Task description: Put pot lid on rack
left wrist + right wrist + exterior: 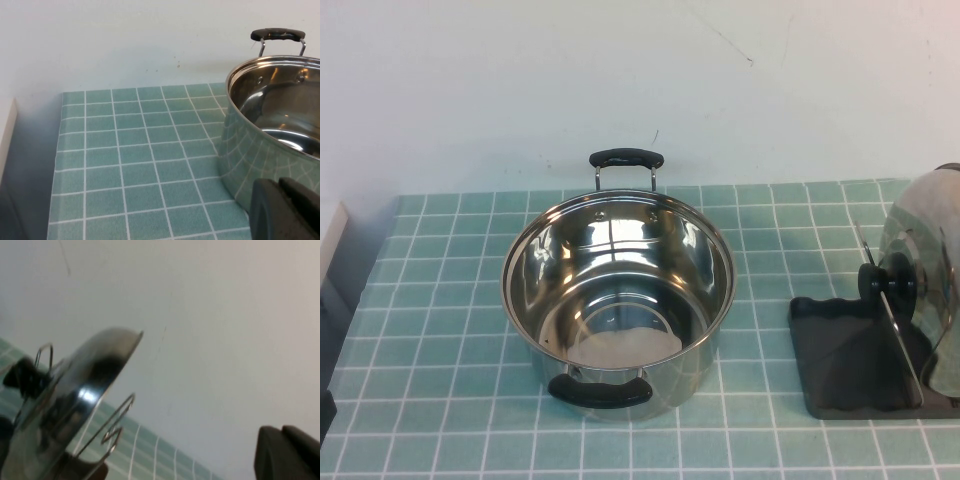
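The pot lid (925, 262) stands on edge in the rack (845, 355) at the table's right side, leaning between the wire prongs, its black knob (887, 282) facing the pot. In the right wrist view the lid (75, 395) and wire prongs (117, 420) show close by. My right gripper (282, 432) is shut and empty. My left gripper (280, 187) is shut and empty, at the table's front left corner. Only my left gripper's tip shows in the high view.
A deep steel pot (618, 300) with two black handles stands open in the middle of the green tiled table (440, 300); it also shows in the left wrist view (270, 135). A white object (328, 235) lies off the table's left edge.
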